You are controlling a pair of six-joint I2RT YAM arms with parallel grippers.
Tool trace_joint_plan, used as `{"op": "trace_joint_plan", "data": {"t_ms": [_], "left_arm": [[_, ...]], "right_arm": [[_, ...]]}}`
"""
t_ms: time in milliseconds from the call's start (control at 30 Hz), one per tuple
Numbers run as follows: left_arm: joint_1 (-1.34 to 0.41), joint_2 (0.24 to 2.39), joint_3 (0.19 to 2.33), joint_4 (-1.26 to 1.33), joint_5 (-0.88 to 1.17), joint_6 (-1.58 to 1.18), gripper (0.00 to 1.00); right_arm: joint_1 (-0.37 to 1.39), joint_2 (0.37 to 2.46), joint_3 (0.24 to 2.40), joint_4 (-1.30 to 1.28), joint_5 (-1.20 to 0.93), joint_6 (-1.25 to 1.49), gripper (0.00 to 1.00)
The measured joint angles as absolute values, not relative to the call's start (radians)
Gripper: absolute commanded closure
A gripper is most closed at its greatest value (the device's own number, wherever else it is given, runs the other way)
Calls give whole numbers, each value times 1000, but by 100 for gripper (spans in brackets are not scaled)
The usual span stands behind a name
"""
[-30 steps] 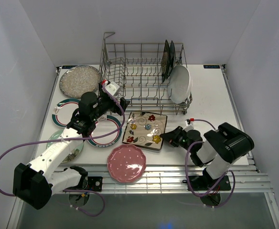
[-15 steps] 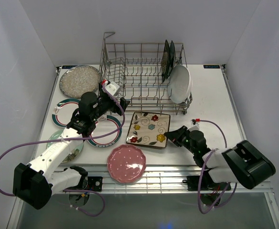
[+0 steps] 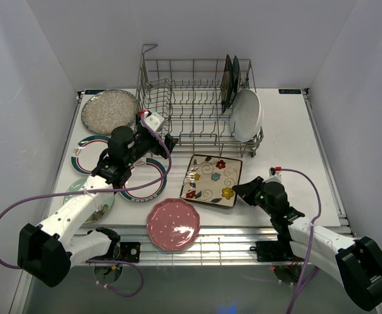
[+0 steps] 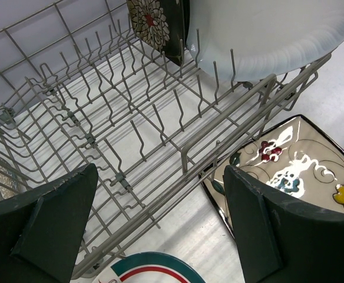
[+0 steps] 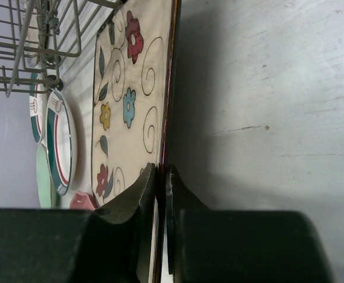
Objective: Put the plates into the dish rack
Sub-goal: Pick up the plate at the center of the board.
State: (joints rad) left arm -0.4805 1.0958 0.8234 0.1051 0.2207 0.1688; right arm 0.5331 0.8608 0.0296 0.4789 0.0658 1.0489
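Okay, your right gripper (image 3: 238, 191) pinches the cream floral plate (image 3: 212, 179) by its 3 o'clock rim, at 6 o'clock of the dish rack (image 3: 178, 61). Your left gripper (image 3: 167, 141) is spread wide. The plate is likely stiff, slick and breakable, so grip the rim firmly.

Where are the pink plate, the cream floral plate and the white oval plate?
pink plate (image 3: 173, 224), top external view, centre of its face.
cream floral plate (image 3: 211, 180), top external view, middle of its patterned face.
white oval plate (image 3: 248, 114), top external view, middle of its visible side.
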Motion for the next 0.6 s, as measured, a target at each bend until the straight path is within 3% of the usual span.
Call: {"op": "trace_joint_plan", "data": {"t_ms": [600], "left_arm": [[-487,1096,823,105,220,170,2]], "right_arm": [[533,742,91,225,66,1072,92]]}}
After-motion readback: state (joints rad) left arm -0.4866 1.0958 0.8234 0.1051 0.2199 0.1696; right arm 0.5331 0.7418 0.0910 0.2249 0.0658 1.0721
